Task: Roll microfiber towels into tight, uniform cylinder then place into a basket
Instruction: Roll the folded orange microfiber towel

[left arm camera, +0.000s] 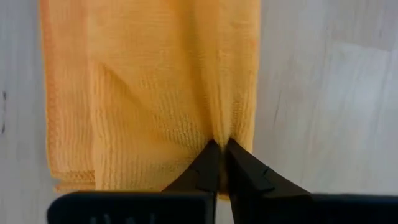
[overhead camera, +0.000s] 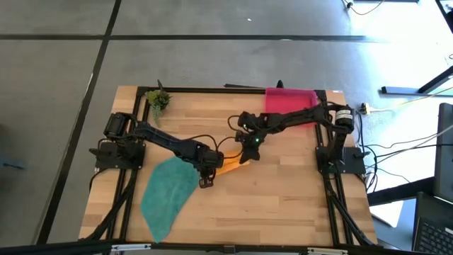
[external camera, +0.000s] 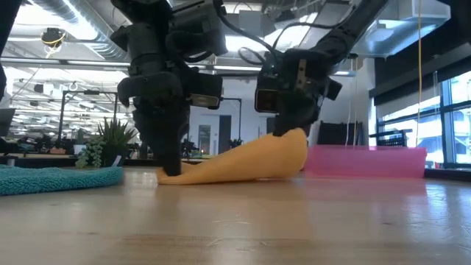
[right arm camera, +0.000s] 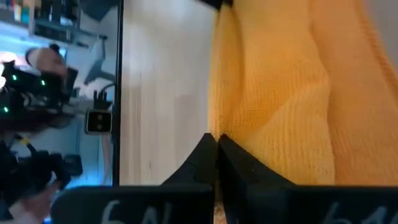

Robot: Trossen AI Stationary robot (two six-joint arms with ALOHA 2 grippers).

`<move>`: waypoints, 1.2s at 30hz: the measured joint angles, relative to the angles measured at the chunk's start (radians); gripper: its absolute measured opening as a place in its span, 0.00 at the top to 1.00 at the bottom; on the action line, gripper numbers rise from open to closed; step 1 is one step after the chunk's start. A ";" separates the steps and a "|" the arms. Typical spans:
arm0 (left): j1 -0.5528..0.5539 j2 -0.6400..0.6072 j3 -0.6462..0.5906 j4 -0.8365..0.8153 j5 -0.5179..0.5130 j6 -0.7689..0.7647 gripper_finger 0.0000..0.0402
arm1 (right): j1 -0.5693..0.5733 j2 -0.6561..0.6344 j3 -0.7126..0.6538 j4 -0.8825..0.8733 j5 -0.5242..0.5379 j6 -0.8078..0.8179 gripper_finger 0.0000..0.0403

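From above I see the wood-plank tabletop (overhead camera: 283, 191), teal towel (overhead camera: 166, 195) flat near its left edge, pink basket (overhead camera: 289, 99) at the far edge; my low camera adds an office behind. Mid-table, the left gripper (overhead camera: 207, 180) and right gripper (overhead camera: 250, 153) pinch the knitted orange towel (overhead camera: 230, 166) at opposite ends.

Both arms crowd the middle of the bench (overhead camera: 283, 205), their jaws pinched on the orange towel (overhead camera: 228, 166) between them — no clear passage there. The teal towel (overhead camera: 166, 193) covers the front-left boards. The right arm crosses before the basket (overhead camera: 283, 98) — bare boards lie open front-right.
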 joint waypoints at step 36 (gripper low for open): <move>-0.009 0.000 -0.002 -0.019 -0.060 0.230 0.96 | -0.077 0.093 -0.001 0.126 -0.132 0.441 0.98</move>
